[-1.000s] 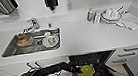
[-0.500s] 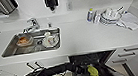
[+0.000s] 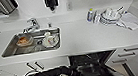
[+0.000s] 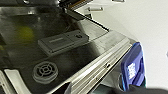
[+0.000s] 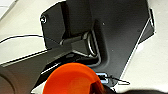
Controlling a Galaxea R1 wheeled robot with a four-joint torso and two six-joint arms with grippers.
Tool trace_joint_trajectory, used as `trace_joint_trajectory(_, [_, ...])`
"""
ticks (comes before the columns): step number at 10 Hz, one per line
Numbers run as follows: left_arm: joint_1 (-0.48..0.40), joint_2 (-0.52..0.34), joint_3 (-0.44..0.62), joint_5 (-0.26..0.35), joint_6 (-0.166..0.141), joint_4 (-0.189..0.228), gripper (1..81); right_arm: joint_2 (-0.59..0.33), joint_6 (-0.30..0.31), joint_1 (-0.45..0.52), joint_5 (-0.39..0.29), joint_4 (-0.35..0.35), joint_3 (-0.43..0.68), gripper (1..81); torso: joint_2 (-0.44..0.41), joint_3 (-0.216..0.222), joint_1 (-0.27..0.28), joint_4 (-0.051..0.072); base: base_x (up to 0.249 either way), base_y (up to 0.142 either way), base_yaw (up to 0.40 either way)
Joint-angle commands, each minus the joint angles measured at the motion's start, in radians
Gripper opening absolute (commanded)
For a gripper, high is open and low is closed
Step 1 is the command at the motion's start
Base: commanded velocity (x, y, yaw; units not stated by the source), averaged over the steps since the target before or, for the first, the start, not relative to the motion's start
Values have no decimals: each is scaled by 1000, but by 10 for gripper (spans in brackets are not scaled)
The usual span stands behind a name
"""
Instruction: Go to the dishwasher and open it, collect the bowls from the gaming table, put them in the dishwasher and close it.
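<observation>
The dishwasher (image 3: 93, 63) is seen at the lower centre of the head view, under the white counter (image 3: 85, 36) and to the right of the sink (image 3: 32, 41). It is already open, and its dark interior is exposed. The left arm (image 3: 51, 74) is stretched from the lower left of that frame toward the opening. The left pincer (image 3: 77, 71) is lost against the dark cavity, so it cannot be told whether it is released or clenched.

In the left wrist view the inner face of the lowered door (image 4: 75, 55) is seen close up, with a grey detergent compartment (image 4: 62, 41), a round vent (image 4: 45, 72) and a bright steel edge (image 4: 105, 65). A yellow-green blur is seen on the dark panel, and it cannot be settled whether this is a bowl or a reflection.

An orange bowl (image 5: 72, 80) is seen very near the camera in the right wrist view. Whether it is gripped cannot be told, and neither can the right pincer's state.

The door is judged to be stiff, hinged and fairly heavy, with a smooth, slippery steel skin. It would best be taken or pushed at its free outer edge, where leverage is greatest, and not at the dispenser or the vent. The bowl is judged to be light, rigid and smooth, probably plastic. Its rim would be the surest place for a hold, since the rounded wall could easily slip out of a pinch.
</observation>
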Motion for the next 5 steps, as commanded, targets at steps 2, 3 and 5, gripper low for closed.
trace_joint_trajectory(2, [20, -345, 351, 28, 10, 71, 811, -424, 5, 138, -34, 29, 538, 10, 0, 0, 0, 0, 0, 0, 0])
trace_joint_trajectory(3, [49, -407, 388, 2, 12, 86, 811, -460, 5, 158, -34, 41, 579, 10, 0, 0, 0, 0, 0, 0, 0])
trace_joint_trajectory(5, [159, -577, 460, -68, 13, 129, 811, -572, 5, 219, -35, 55, 700, 10, 0, 0, 0, 0, 0, 0, 0])
